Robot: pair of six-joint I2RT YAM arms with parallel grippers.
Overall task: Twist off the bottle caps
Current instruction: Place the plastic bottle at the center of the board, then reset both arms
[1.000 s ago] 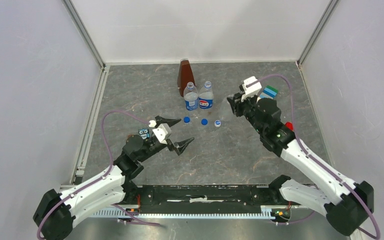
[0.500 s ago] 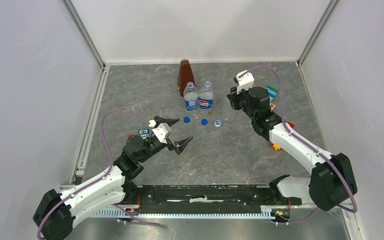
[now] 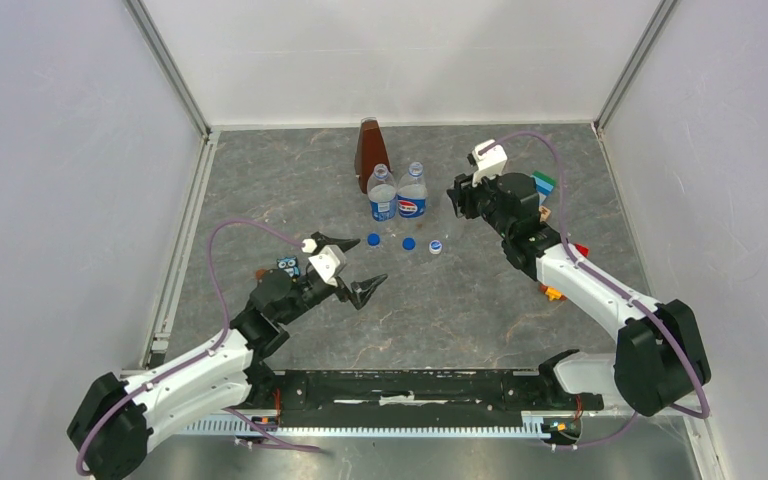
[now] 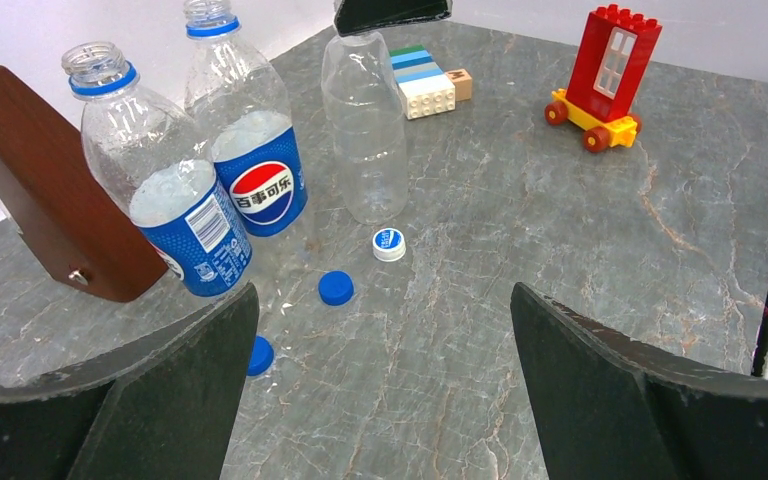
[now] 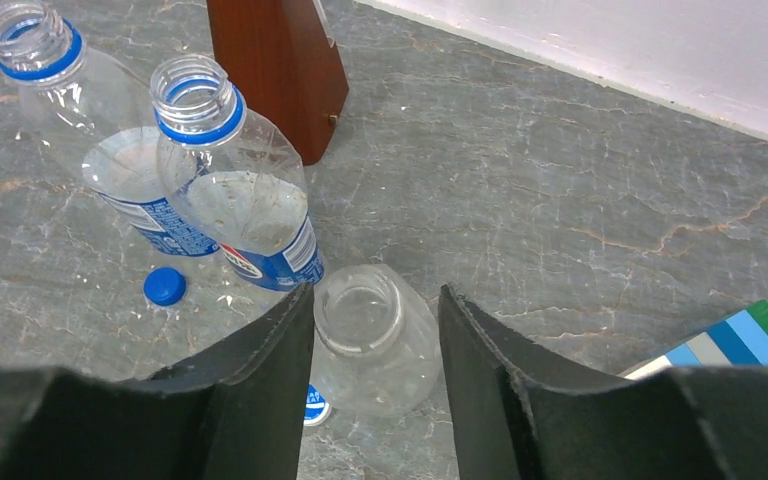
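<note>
Clear bottle (image 5: 375, 345) sits between right jaws, seemingly loose.

Grey marble-look table (image 3: 290, 190): upper middle of the overhead view has a brown pyramid thing (image 3: 369, 150), two blue-label bottles (image 3: 382, 198) (image 3: 413, 194) touching just in front of it, and a plain clear bottle (image 4: 365, 130) to their right, all upright. Below them sit three loose caps, blue cap (image 3: 374, 240), second blue cap (image 3: 409, 243), white cap (image 3: 436, 247). Toy blocks (image 4: 422, 85) and a red wheeled toy (image 4: 605, 75) lie further right.
</note>
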